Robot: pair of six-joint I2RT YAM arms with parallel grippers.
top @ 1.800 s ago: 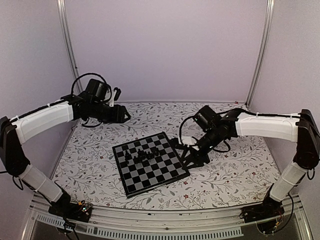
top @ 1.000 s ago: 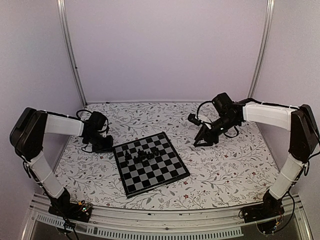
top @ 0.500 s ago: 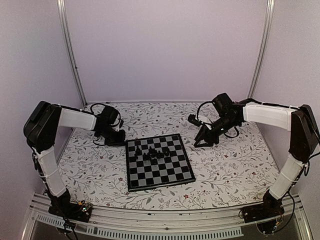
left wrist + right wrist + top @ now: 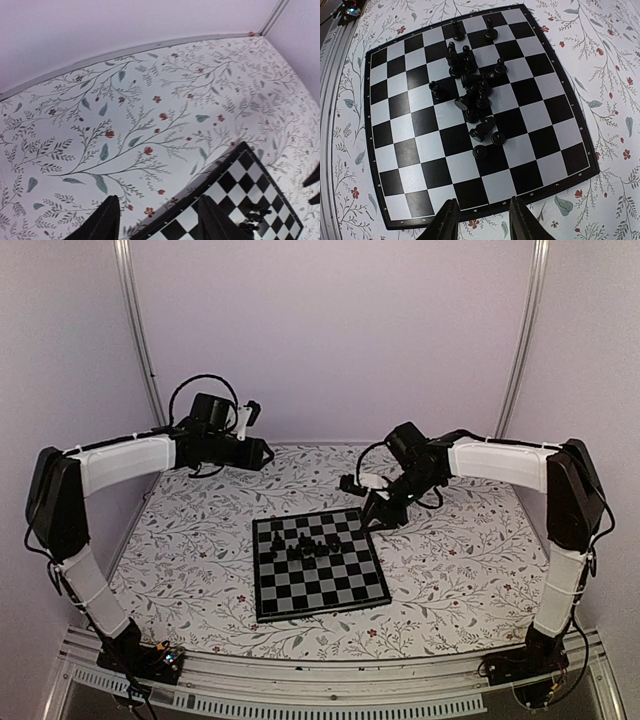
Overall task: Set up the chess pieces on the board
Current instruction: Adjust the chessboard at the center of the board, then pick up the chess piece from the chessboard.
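**Pieces bunched mid-board, both hands empty**

Board (image 4: 410, 131) first: one of them, lying flat on the floral desk cover (image 4: 450, 560), roughly in the middle of the desk and a little toward the near edge. Its sides run close to square with the desk front.

Now the chess pieces (image 4: 481, 101). All are black and all are on the board; I see none on the cover. From the right wrist view I count about sixteen. I can't give an exact figure, because the clump in the centre squares overlaps too much. Two stand alone in the row along one edge, each on its own square. One more sits off to the side of the clump. At least two in the middle lie tipped over, and the rest look upright.

Two arms, two hands. My left hand (image 4: 157, 227) is raised over the far left of the desk near the back wall, well apart from the board. It is released, fingers (image 4: 102, 222) spread, with only cover and a board corner showing between them.

My right hand (image 4: 482, 222) hangs just beside the board's far right corner. Its fingers (image 4: 446, 220) are parted with nothing between them, so it grasps nothing. Through the gap I see the board's border and a strip of cover.
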